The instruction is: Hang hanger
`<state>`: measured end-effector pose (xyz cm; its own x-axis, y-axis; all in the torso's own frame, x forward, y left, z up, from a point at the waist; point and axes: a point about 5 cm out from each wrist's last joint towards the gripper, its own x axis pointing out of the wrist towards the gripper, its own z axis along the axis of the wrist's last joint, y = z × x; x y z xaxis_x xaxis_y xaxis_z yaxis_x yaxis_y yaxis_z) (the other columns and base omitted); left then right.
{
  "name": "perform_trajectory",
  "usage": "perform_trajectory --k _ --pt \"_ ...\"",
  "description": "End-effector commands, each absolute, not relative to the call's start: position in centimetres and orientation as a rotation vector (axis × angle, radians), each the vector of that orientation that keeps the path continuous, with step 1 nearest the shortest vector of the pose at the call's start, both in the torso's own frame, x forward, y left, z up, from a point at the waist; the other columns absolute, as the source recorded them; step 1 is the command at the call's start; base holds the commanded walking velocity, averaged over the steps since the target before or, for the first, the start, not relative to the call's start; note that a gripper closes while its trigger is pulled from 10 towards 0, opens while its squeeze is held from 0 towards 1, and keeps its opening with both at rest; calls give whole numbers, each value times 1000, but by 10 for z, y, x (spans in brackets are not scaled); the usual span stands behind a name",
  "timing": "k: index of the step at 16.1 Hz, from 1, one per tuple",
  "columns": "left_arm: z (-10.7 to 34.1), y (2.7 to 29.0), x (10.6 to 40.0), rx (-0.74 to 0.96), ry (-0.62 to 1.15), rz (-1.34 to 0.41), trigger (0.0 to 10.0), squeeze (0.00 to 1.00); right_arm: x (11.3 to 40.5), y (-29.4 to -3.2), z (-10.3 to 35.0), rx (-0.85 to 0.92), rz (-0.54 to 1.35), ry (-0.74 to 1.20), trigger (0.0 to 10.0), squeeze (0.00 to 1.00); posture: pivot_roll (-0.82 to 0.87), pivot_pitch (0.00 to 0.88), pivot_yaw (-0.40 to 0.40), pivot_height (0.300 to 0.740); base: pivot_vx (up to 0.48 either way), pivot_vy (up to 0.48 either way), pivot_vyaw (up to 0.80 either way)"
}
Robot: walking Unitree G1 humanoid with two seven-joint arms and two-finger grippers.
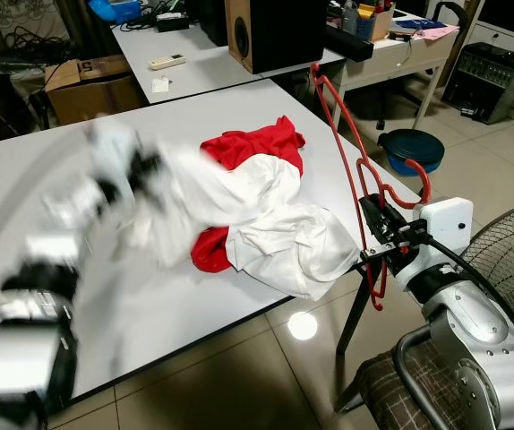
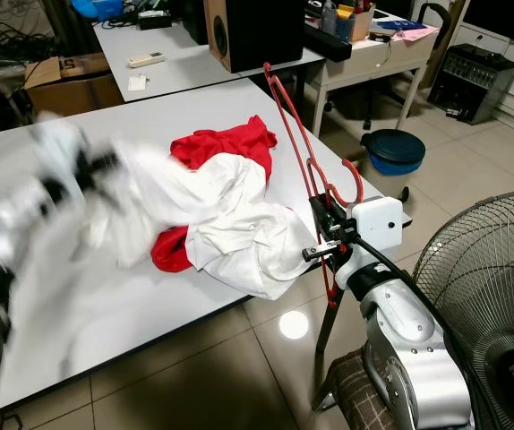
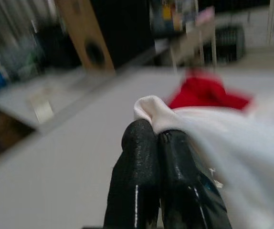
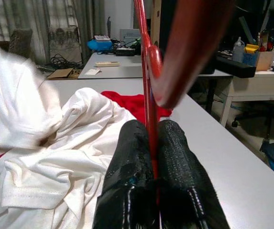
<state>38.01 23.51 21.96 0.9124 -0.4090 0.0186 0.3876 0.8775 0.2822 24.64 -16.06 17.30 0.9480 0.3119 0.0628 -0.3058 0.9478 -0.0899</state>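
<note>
A red hanger (image 1: 342, 170) stands upright over the white table's right edge, its hook by my wrist. My right gripper (image 1: 378, 224) is shut on its lower part; the right wrist view shows the red hanger (image 4: 149, 71) pinched between the black fingers (image 4: 127, 162). A white shirt (image 1: 257, 210) lies crumpled on the table over a red garment (image 1: 257, 143). My left gripper (image 1: 141, 170), blurred by motion, is shut on a fold of the white shirt (image 3: 151, 107) at its left end, lifted off the table.
The white table (image 1: 149, 313) has bare surface in front and behind the clothes. A fan (image 1: 508, 251) stands at the right and a blue bin (image 1: 414, 148) on the tiled floor. A speaker (image 1: 261, 31) and a cluttered desk stand behind.
</note>
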Motion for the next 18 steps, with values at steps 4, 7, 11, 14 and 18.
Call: perform_trajectory --k 4,7,11,14,18 --pt "299 233 380 175 -316 -468 0 0 247 -157 176 -69 309 -108 10000 0 -67 0 72 740 0 0 0" --pt "261 211 376 261 -152 -587 0 0 245 -159 176 -60 294 -111 10000 0 -78 0 90 740 0 0 0" --pt "147 191 318 467 467 -1042 10000 0 239 -161 177 -68 273 -112 10000 0 -108 0 121 740 0 0 0" --pt "149 193 303 432 467 -1119 10000 0 233 -165 175 -71 256 -102 10000 0 -118 0 123 740 0 0 0" --pt "162 200 312 480 408 -1007 10000 1000 233 -164 176 -70 255 -102 10000 0 -121 0 123 740 0 0 0"
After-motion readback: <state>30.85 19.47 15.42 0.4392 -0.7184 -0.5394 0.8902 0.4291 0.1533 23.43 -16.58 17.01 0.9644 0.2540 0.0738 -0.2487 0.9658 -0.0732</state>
